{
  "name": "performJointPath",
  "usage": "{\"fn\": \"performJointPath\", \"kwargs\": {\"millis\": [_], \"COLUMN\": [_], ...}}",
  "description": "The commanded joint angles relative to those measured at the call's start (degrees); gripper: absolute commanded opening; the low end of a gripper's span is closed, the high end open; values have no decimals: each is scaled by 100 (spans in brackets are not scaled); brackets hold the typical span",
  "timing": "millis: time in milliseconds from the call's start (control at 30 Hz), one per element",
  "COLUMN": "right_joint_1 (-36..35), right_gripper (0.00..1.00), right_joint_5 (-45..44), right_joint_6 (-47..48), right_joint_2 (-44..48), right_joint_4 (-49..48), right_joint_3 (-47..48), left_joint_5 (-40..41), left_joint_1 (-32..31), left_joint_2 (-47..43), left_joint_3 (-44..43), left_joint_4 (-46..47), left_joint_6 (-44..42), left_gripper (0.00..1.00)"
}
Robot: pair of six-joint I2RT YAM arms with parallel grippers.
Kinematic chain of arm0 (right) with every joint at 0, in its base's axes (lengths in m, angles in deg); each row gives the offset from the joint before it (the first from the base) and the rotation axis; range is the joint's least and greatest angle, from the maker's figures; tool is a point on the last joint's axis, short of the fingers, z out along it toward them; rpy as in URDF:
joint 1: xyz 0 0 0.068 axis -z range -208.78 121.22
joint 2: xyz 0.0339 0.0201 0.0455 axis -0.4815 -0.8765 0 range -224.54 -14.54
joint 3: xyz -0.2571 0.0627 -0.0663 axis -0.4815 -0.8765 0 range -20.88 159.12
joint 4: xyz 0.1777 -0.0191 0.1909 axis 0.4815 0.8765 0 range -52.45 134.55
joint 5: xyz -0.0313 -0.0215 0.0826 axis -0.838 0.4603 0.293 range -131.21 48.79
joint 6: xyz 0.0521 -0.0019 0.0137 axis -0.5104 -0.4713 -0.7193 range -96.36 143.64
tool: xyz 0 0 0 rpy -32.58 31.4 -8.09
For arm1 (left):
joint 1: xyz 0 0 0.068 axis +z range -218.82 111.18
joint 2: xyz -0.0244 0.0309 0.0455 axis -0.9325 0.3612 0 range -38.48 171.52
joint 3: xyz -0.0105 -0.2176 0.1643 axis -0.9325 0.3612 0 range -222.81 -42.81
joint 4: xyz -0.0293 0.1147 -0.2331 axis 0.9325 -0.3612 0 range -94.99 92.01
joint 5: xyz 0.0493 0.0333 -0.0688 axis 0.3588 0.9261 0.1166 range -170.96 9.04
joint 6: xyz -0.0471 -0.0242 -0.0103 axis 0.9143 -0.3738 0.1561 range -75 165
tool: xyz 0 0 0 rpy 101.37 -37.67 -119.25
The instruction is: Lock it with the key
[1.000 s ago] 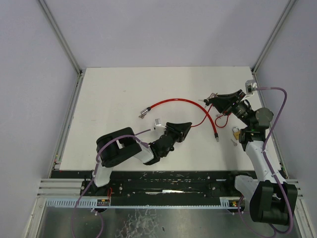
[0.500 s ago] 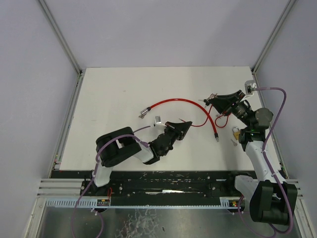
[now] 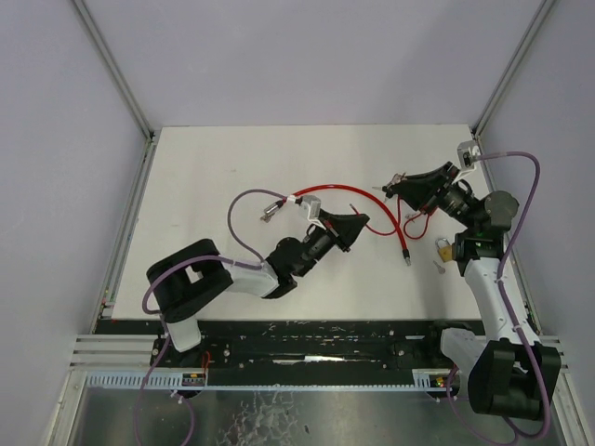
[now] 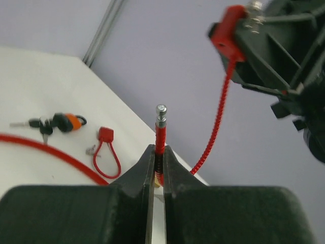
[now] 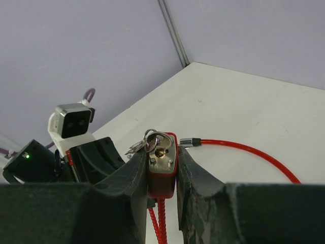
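Padlock (image 5: 162, 177) looks red with a brass face, keys (image 5: 145, 143) attached; your right gripper (image 5: 162, 161) clamps it, left gripper (image 4: 158, 161) pinches the red cable (image 4: 160, 138).

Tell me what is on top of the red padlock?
Silver keys on a ring sit atop the red padlock, pinched in the right gripper. Its lower part is hidden between the fingers.

**Table layout, top view; clock positions read from the table (image 3: 214, 167) centre.**
The left gripper (image 3: 359, 223) stands just at 3 o'clock, with the padlock cable (image 4: 216, 122) end between its fingers. The right gripper (image 3: 395, 186) stands farther out at 2 o'clock, with the padlock (image 5: 161, 165) between its fingers. The loose cable (image 3: 325, 191) lies on the table, arcing from 9 o'clock behind the left gripper to 4 o'clock. A second lock (image 3: 445, 247) lies at 5 o'clock of the right gripper.
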State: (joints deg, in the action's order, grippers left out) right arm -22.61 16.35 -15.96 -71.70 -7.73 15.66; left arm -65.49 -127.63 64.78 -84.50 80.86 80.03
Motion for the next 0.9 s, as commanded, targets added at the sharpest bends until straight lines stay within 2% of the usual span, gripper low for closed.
{"fn": "performJointPath", "kwargs": {"millis": [0, 167, 367, 467, 600, 767, 867], "right_joint_1": [7, 24, -130, -544, -868, -953, -1018], "right_gripper": [0, 0, 0, 0, 0, 0, 0], "right_joint_5": [476, 666, 903, 924, 1011, 1028, 1058], "right_joint_6": [-279, -219, -195, 500, 518, 797, 965], "right_joint_2": [-83, -58, -565, -821, -1048, -1217, -1256], "right_joint_4": [-86, -86, -509, 101, -360, -229, -114], "right_joint_3": [394, 444, 226, 254, 96, 66, 73], "left_joint_5": [-1618, -2479, -3610, -3922, -4445, -5263, -5371], "left_joint_1": [102, 305, 730, 826, 1026, 1334, 1367], "left_joint_2": [-351, -402, -390, -408, -283, 121, 172], "left_joint_3": [-464, -742, -740, -590, -533, -671, -730], "left_joint_4": [-237, -1392, -1950, -1782, -1628, -1010, -1070], "left_joint_6": [-2331, -2898, -2455, -2334, -1950, -877, -827], "left_gripper": [0, 0, 0, 0, 0, 0, 0]}}
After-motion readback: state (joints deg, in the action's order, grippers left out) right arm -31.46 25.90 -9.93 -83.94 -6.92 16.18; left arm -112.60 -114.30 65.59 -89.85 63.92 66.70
